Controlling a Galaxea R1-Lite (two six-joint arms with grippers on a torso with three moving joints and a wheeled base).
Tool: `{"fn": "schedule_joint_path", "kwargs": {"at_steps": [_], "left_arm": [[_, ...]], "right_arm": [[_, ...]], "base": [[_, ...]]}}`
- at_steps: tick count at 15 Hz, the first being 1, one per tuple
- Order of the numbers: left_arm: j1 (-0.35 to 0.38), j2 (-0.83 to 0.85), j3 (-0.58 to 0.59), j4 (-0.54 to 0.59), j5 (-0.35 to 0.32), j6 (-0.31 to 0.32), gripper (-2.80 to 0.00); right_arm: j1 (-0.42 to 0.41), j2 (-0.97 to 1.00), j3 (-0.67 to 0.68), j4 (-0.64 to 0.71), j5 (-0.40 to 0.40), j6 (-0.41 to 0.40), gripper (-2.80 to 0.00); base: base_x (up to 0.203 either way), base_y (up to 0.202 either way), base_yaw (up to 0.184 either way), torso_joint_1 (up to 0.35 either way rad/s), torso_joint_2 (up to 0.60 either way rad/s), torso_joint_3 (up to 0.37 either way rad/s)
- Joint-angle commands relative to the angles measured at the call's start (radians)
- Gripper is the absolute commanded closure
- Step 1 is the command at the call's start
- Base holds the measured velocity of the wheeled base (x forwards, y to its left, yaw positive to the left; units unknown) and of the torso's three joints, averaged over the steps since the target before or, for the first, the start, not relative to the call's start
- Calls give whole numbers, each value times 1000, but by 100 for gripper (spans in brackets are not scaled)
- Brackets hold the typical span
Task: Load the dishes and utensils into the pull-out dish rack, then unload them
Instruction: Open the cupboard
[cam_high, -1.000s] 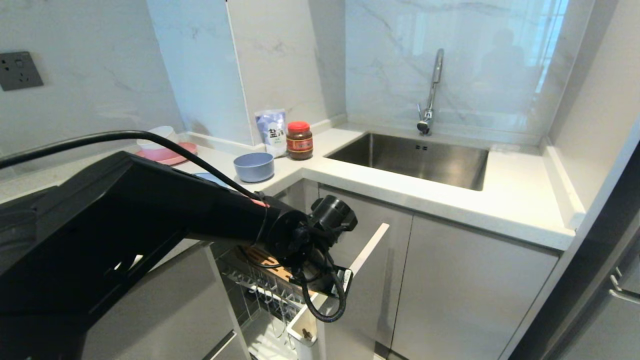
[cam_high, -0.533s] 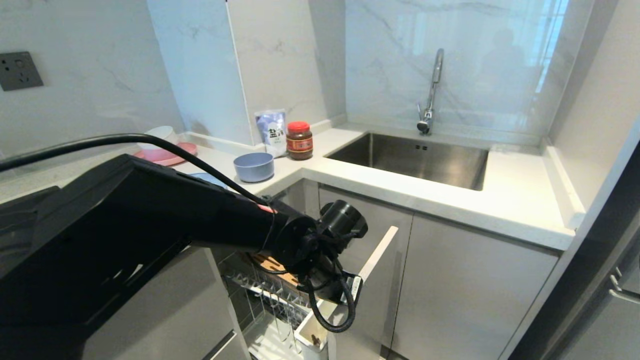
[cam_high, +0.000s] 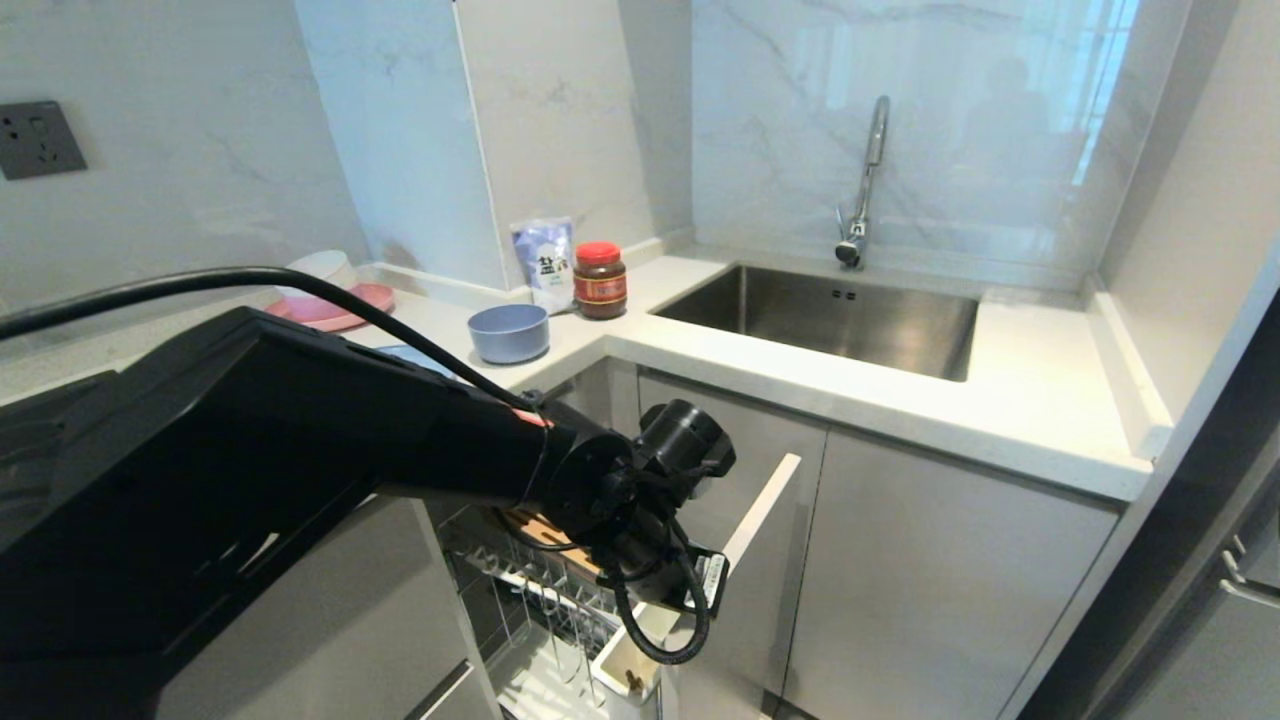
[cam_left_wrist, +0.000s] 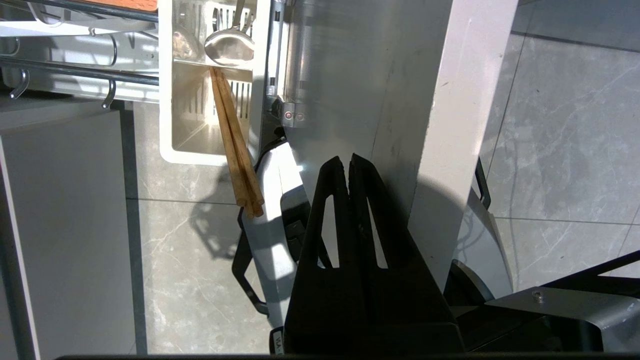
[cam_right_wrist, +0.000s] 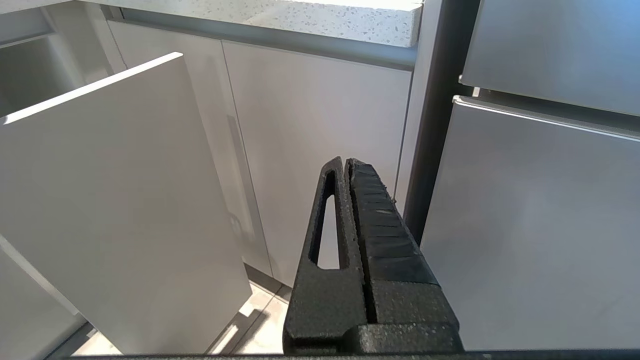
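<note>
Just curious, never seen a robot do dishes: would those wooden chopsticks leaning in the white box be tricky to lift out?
Probably light and stiff. The chopsticks are thin and lean past the white utensil box's rim, so a nudge might tip them out.

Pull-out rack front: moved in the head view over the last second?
Yes. The cabinet front has slid outward, away from the fixed cabinet door beside it, with the shut left gripper against its inner face.
</note>
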Motion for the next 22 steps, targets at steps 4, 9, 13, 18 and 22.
{"fn": "schedule_joint_path", "kwargs": {"at_steps": [4, 9, 13, 18, 22], "left_arm": [[2, 0, 0, 5, 2, 1, 0], [55, -2, -5, 4, 46, 8, 0], [149, -24, -14, 0, 49, 56, 0], [270, -117, -44, -2, 52, 100, 0], [361, -279, -90, 34, -13, 111, 0]], "right_arm": [[0, -4, 2, 0, 0, 0, 0], [0, -4, 2, 0, 0, 0, 0], [1, -3, 2, 0, 0, 0, 0], [1, -4, 2, 0, 0, 0, 0], [1, -3, 2, 0, 0, 0, 0]], "base": [[0, 0, 0, 0, 0, 0], [0, 0, 0, 0, 0, 0], [0, 0, 0, 0, 0, 0], [0, 0, 0, 0, 0, 0], [0, 0, 0, 0, 0, 0]]}}
